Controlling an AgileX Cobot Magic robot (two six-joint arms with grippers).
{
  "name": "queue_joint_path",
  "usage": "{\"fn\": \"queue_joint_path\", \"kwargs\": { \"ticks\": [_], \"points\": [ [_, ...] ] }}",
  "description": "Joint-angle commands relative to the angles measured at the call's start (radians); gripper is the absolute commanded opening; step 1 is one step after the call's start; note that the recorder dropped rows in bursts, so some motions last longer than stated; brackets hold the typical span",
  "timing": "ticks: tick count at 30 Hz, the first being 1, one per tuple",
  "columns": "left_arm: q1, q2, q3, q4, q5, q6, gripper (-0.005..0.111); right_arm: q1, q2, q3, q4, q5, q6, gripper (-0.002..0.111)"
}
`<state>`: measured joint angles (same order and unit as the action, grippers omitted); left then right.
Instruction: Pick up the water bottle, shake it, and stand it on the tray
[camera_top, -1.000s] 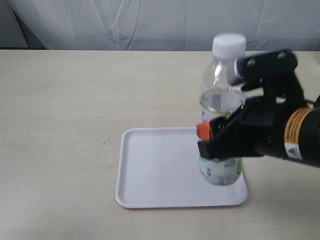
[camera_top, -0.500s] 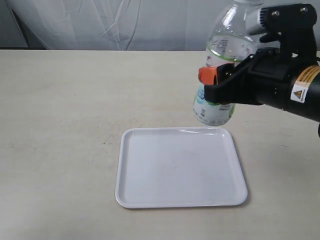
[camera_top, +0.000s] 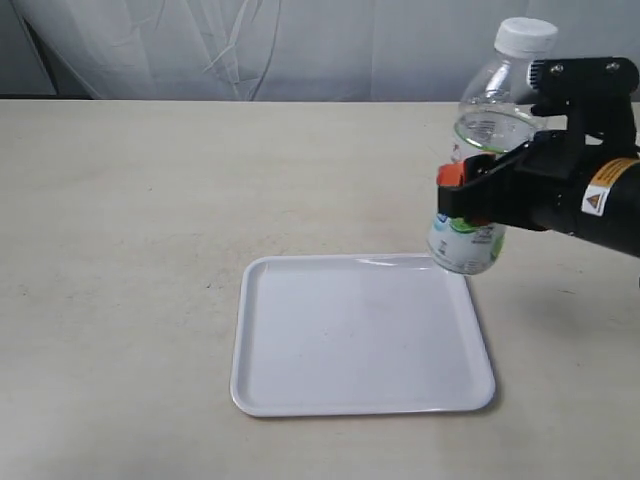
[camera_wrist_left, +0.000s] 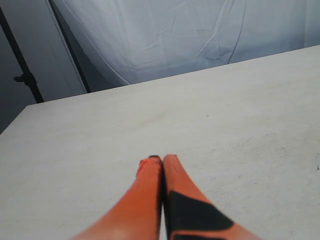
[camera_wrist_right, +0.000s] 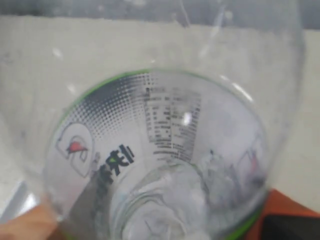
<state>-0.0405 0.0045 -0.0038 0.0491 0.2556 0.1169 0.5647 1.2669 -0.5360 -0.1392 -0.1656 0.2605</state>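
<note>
The water bottle is clear with a white cap and a white, green and blue label. It hangs in the air, tilted with its cap up and to the right. Its base hovers just above the far right corner of the white tray, which lies flat and bare on the table. My right gripper is shut on the bottle's labelled lower half. In the right wrist view the bottle fills the picture, with orange fingers at its sides. My left gripper is shut on nothing, over bare table.
The beige table stretches left of and behind the tray. A white curtain hangs along the far edge. A dark stand shows beyond the table in the left wrist view.
The right gripper moved the bottle back from over the tray's right side, then swung it right and farther back, tilting it. The left gripper's earlier state is not shown.
</note>
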Motion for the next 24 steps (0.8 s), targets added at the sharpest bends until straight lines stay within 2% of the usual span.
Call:
{"fn": "queue_joint_path", "kwargs": {
  "ticks": [1,10,16,24],
  "points": [
    [0.000,-0.005,0.004,-0.002,-0.008,-0.002,0.000,0.068,-0.004,0.101,-0.028,-0.410,-0.020,-0.001],
    [0.000,-0.005,0.004,-0.002,-0.008,-0.002,0.000,0.094,0.067,0.202,-0.048,-0.563,-0.052,-0.001],
    [0.000,-0.005,0.004,-0.002,-0.008,-0.002,0.000,0.094,0.155,0.202,-0.262,-0.616,-0.014,-0.001],
    [0.000,-0.005,0.004,-0.002,-0.008,-0.002,0.000,0.094,0.302,0.202,-0.230,-0.779,-0.007,-0.001]
  ]
}}
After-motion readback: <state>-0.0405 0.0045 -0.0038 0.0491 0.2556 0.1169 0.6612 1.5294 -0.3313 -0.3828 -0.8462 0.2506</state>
